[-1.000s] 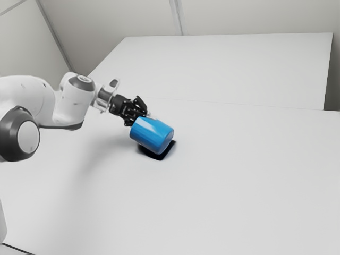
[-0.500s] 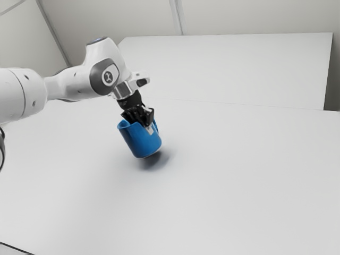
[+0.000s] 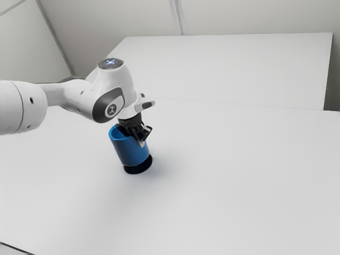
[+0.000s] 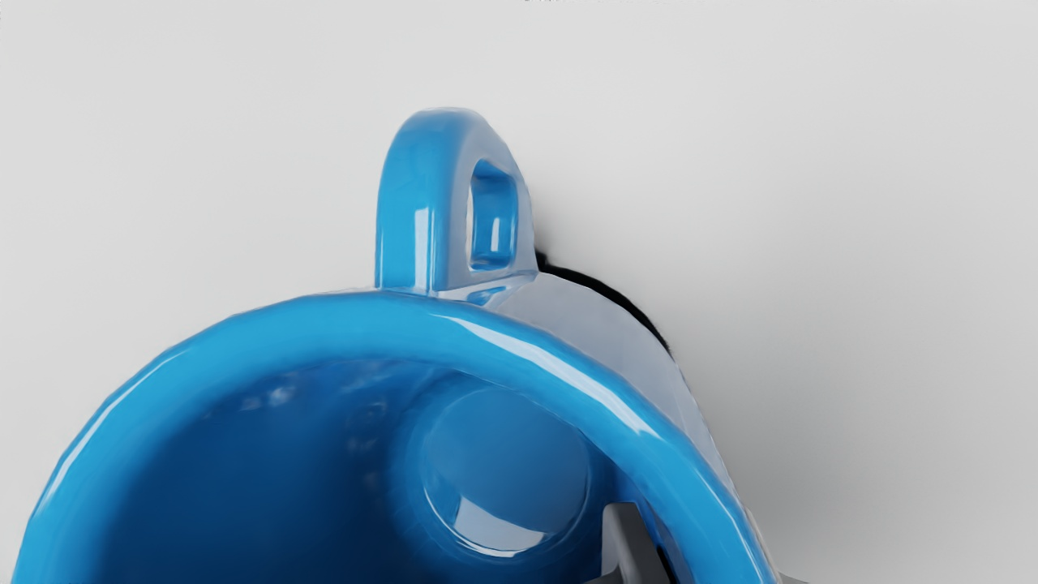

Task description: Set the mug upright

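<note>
The blue mug [image 3: 130,150] is nearly upright in the exterior view, its mouth leaning toward that view's left and its base just over a dark shadow; whether the base touches the table cannot be told. At the rim, the black gripper [image 3: 138,134] is shut on the mug's wall. Looking into the mug [image 4: 389,324] from the wrist, I see its round inner bottom and the handle sticking out from the side. One finger of the gripper [image 4: 718,560] is inside the mug against the wall, the other outside, mostly hidden behind the rim.
A wide white table [image 3: 228,175] surrounds the mug. Behind it stands a pale raised panel [image 3: 228,69], with light walls beyond. The arm reaches in from the exterior view's left.
My hand has swung from nearly sideways to pointing down, turning the held mug from lying tilted to almost upright. The mug has also come lower and toward the exterior view's left.
</note>
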You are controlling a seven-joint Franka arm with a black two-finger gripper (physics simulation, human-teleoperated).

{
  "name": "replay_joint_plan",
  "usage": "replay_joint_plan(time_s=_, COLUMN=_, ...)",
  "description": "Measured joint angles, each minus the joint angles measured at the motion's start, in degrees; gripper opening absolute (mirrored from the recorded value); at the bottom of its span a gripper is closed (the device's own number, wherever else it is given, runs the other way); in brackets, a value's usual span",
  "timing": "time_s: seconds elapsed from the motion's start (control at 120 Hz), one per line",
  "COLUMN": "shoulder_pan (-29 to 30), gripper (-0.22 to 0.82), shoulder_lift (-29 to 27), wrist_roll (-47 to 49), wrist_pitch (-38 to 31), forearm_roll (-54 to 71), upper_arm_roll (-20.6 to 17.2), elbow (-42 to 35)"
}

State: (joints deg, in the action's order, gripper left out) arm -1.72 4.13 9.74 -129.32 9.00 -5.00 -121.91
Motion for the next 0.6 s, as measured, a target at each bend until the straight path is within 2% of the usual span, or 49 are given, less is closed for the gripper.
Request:
replay_joint_plan(time_s=0.325, shoulder_pan=-0.2, gripper=-0.17, shoulder_lift=2.7, wrist_roll=6.9, wrist_pitch=-3.5, forearm_roll=0.6, upper_arm_roll=-0.2, elbow=-0.2)
replay_joint_plan(time_s=0.5, shoulder_pan=-0.6, gripper=0.21, shoulder_lift=2.3, wrist_roll=7.9, wrist_pitch=-3.5, forearm_roll=-0.6, upper_arm_roll=-0.8, elbow=-0.3)
replay_joint_plan(time_s=0.6, shoulder_pan=-0.5, gripper=0.36, shoulder_lift=1.1, wrist_roll=8.3, wrist_pitch=-2.9, forearm_roll=-0.9, upper_arm_roll=-0.8, elbow=-0.3)
